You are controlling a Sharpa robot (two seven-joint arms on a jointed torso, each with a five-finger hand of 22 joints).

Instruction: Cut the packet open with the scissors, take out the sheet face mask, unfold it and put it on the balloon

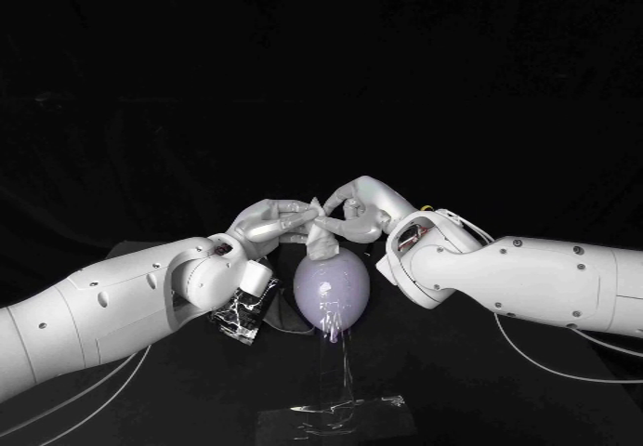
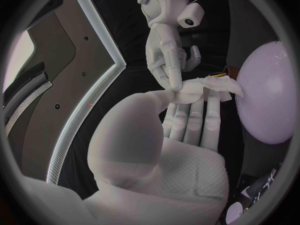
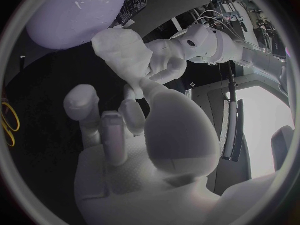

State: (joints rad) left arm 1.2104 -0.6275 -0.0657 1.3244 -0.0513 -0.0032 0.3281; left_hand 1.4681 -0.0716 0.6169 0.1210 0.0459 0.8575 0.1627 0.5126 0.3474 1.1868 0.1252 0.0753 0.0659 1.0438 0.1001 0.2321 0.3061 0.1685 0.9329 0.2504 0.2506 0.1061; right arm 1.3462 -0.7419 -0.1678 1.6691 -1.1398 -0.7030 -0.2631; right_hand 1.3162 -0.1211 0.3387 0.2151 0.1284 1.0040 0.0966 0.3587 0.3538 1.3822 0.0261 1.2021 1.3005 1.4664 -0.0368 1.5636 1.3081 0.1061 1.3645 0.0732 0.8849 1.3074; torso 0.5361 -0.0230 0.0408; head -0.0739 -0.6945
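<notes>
A pale lavender balloon (image 1: 331, 293) stands upright at the table's middle. Just above its top, both hands meet on the folded white sheet mask (image 1: 324, 238). My left hand (image 1: 275, 221) pinches it from the left and my right hand (image 1: 360, 206) from the right. In the left wrist view the mask (image 2: 209, 87) lies across my left fingertips (image 2: 195, 112), with the right hand (image 2: 165, 50) touching its edge, beside the balloon (image 2: 272, 92). In the right wrist view my right hand (image 3: 137, 150) holds the crumpled mask (image 3: 122, 55) below the balloon (image 3: 75, 10).
The dark cut packet (image 1: 245, 314) lies beside my left forearm, left of the balloon. A clear stand (image 1: 335, 409) carries the balloon near the table's front edge. Yellow scissors handles (image 3: 7, 120) stick up from a brown holder.
</notes>
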